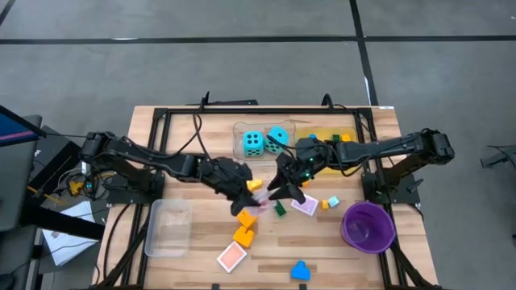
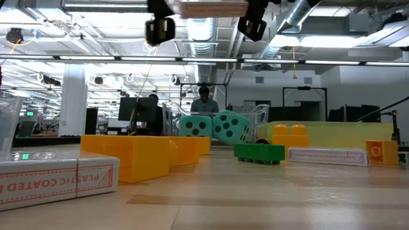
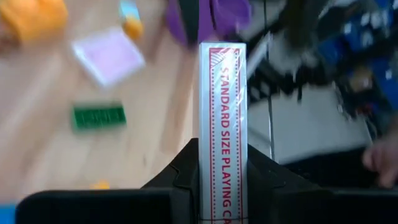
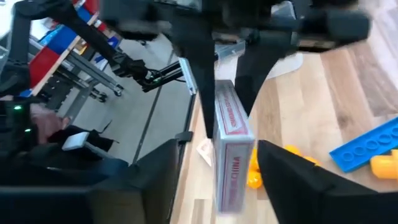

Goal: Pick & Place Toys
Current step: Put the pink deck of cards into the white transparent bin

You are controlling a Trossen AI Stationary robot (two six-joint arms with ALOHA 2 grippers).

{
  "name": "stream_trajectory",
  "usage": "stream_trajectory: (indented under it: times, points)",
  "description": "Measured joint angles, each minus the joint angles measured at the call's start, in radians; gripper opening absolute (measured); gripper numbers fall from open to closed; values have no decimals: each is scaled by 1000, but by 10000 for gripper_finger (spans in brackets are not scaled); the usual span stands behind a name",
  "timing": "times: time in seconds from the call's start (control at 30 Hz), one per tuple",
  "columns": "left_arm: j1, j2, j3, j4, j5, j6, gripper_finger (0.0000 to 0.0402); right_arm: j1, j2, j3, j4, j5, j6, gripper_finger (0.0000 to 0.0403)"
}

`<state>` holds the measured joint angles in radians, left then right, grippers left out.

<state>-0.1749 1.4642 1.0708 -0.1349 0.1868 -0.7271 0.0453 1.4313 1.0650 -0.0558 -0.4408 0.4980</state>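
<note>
A flat white pack with red print [image 3: 222, 93], a card pack, hangs high over the table's middle between both arms. My left gripper [image 3: 222, 155] is shut on it. My right gripper [image 4: 217, 165] is open, one finger on either side of the pack's other end [image 4: 233, 155]. In the low view the pack [image 2: 208, 7] sits at the top edge between the two grippers. Two turquoise dice [image 1: 252, 142] lie in a clear tray at the far side. A green brick [image 1: 280, 208], yellow bricks [image 1: 244, 234], a blue brick [image 1: 300, 271] and pink tiles [image 1: 231, 256] lie on the wood. My left gripper pinches the pack's two broad faces near one end [image 3: 222, 183] between its two fingers. The fingers come from the table's left, slanting a little down, and lie along the pack. The pack sticks out ahead of them on edge, lifted clear of the table.
A purple bowl [image 1: 368, 225] stands near right, a clear tray [image 1: 168, 228] near left, a yellow tray [image 1: 334, 135] far right beside the dice tray. A person's hand [image 3: 379, 158] shows beyond the table's edge.
</note>
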Motion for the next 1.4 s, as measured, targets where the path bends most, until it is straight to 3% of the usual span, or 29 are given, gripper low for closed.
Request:
stream_trajectory:
  times: [0.2,0.37,0.57,0.8,1.0,1.4]
  points:
    - [-72,-14,-2,-167,141,-30,60,1,-1,1,-15,-11,9,256]
    - [-184,-52,-2,-296,148,-109,60,0,-1,1,-19,-11,11,260]
    - [-354,-143,-2,-372,-61,-272,60,1,-1,0,-19,-11,11,260]
    - [-587,-233,-1,-569,-338,-479,60,12,-1,0,-11,-9,8,260]
    - [-726,-251,-1,-795,-364,-591,60,13,-1,-1,1,-5,27,260]
    - [-927,-256,-18,-1041,-368,-603,60,28,-1,-1,240,64,170,260]
